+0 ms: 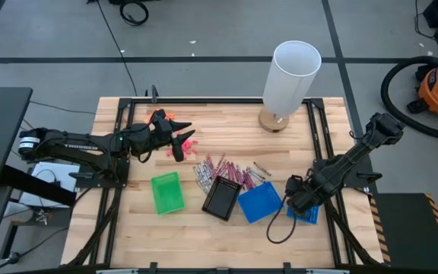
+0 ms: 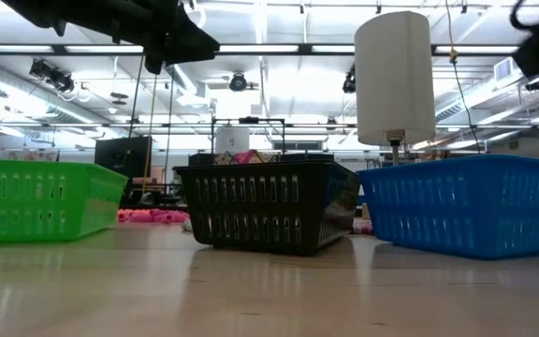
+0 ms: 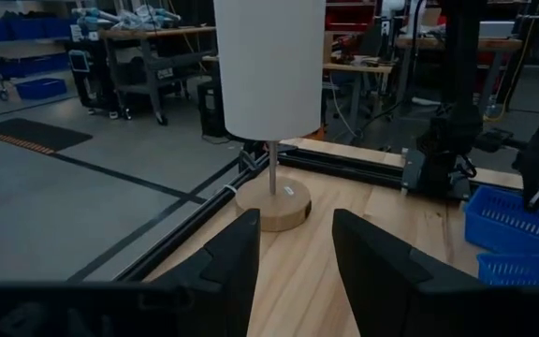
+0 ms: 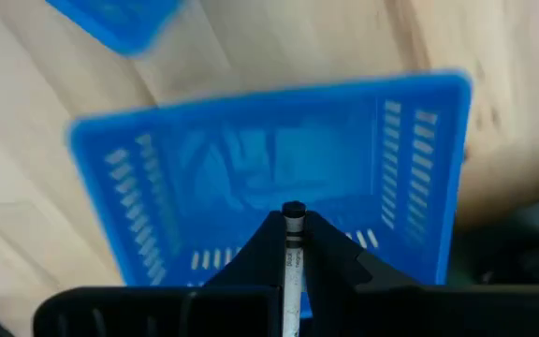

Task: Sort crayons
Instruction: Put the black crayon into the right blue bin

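Note:
The crayons (image 1: 225, 172), thin pink and grey sticks, lie in a loose pile on the wooden table behind the trays. My right gripper (image 1: 295, 195) hangs over a small blue tray (image 4: 204, 168) near the table's right side, shut on one grey crayon (image 4: 293, 245). My left gripper (image 1: 179, 143) is open and empty above the table's far left part, its fingers (image 3: 241, 262) apart in the left wrist view. It is left of the pile, with small orange and coral bits (image 1: 182, 141) around it. My right gripper pinches the grey crayon between its two fingers, with the fingers pointing down at the tray. The crayon lies along the fingers, and its dark-banded end (image 4: 293, 213) sticks out just past the fingertips. It is lifted clear above the blue tray's inside.
A green tray (image 1: 167, 192), a black tray (image 1: 221, 198) and a second blue tray (image 1: 258, 202) stand in a row near the front. A white-shaded lamp (image 1: 287, 76) on a round wooden base stands at the far right. A black cable (image 1: 280, 227) loops beside the right arm.

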Motion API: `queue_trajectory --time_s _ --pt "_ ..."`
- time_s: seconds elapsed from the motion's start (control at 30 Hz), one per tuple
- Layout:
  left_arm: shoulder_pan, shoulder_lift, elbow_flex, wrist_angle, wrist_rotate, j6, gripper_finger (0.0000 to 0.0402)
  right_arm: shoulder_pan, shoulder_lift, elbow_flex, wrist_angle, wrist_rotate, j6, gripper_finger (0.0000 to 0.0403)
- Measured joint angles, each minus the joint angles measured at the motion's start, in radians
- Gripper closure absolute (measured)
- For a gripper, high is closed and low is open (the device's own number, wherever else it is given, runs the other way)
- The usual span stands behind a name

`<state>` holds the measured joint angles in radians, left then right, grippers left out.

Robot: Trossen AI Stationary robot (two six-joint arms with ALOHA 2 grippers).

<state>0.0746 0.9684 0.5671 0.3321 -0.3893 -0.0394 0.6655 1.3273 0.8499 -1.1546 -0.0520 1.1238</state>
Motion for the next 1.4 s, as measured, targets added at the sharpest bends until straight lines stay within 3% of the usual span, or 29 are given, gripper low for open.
queue_trajectory --time_s 0.43,0.87,1.3,1.4 --pt "0.0 0.0 0.001 -0.002 0.0 -0.003 0.0253 0.009 0.0 -0.165 0.18 -0.051 0.025 0.0369" --pt "0.0 0.0 0.001 -0.003 0.0 -0.003 0.0253 -0.035 0.0 -0.185 0.213 -0.048 0.021 0.0292" --pt "0.0 0.0 0.001 -0.004 0.0 -0.003 0.0253 -0.078 0.001 -0.005 0.014 -0.059 -0.033 0.0286" --pt "0.0 0.0 0.001 -0.008 0.0 -0.003 0.0253 -0.103 0.001 0.069 -0.028 -0.003 -0.073 0.0286"
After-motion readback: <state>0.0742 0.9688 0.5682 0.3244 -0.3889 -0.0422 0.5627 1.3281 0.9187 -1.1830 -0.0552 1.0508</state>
